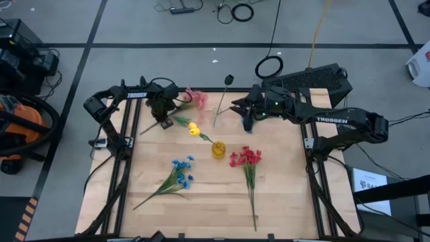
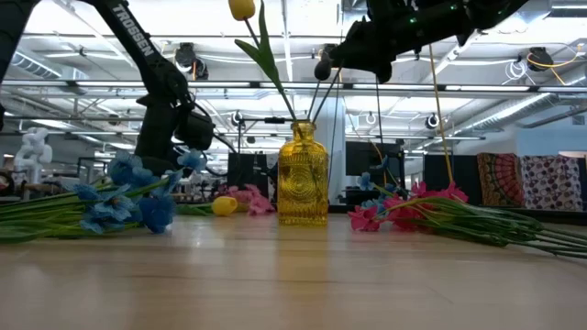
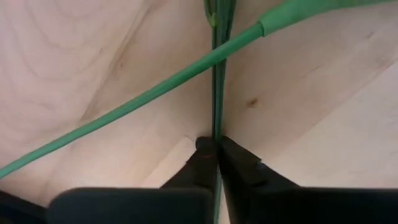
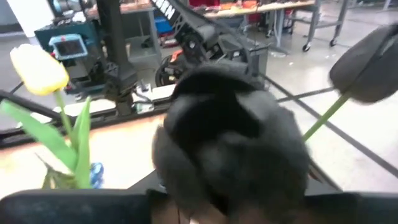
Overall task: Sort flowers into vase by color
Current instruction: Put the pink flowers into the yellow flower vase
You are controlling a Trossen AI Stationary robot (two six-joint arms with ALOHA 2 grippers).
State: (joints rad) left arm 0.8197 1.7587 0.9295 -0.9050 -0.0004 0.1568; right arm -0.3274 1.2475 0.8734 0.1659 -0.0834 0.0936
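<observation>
- Left claw (image 3: 214, 149) is pinched shut on a thin green flower stem (image 3: 217, 74) lying on the pale wooden table (image 3: 93, 56), at the far left part beside the pink artificial blooms (image 1: 196, 99).
- Right claw (image 1: 246, 115) hovers near the table's far edge; a dark, rounded flower head (image 4: 230, 140) fills its wrist view, and I cannot tell how its fingers stand.
- Nearer the front lie the blue spray (image 1: 180, 171) and the red spray (image 1: 246, 158).
- Between them, mid-table, stands the small yellow-amber translucent vase (image 1: 218, 149), holding a yellow tulip (image 2: 241, 8).
</observation>
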